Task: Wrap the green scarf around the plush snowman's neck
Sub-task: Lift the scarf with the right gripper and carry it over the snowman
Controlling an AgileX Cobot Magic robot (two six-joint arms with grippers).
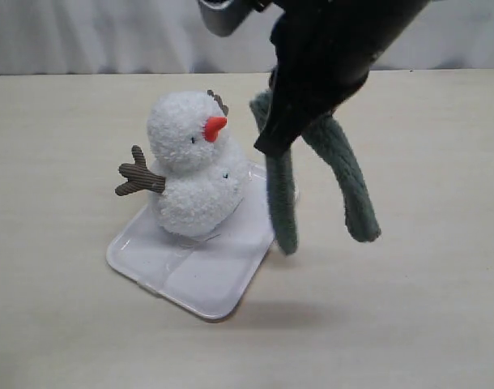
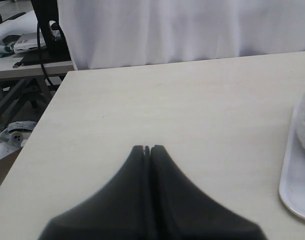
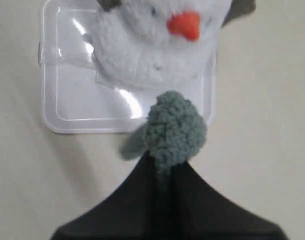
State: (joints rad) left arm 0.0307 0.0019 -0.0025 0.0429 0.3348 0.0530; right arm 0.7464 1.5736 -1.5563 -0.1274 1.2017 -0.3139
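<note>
The plush snowman [image 1: 194, 166] stands upright on a clear white tray [image 1: 182, 271], its orange nose toward the right. My right gripper [image 1: 273, 146] is shut on the green scarf [image 1: 344, 182] near its middle, just right of the snowman's head. Both scarf ends hang down in the air, one beside the tray's right edge. From the right wrist, the scarf [image 3: 175, 130] bunches out of the shut right gripper [image 3: 165, 167], in front of the snowman [image 3: 152, 45]. The snowman's neck [image 1: 182, 172] is bare. My left gripper [image 2: 148, 148] is shut and empty above bare table.
The tray [image 2: 295, 190] edge shows beside the left gripper. A white curtain [image 1: 93, 36] backs the table. Off the table's edge stand another table and cables [image 2: 40, 50].
</note>
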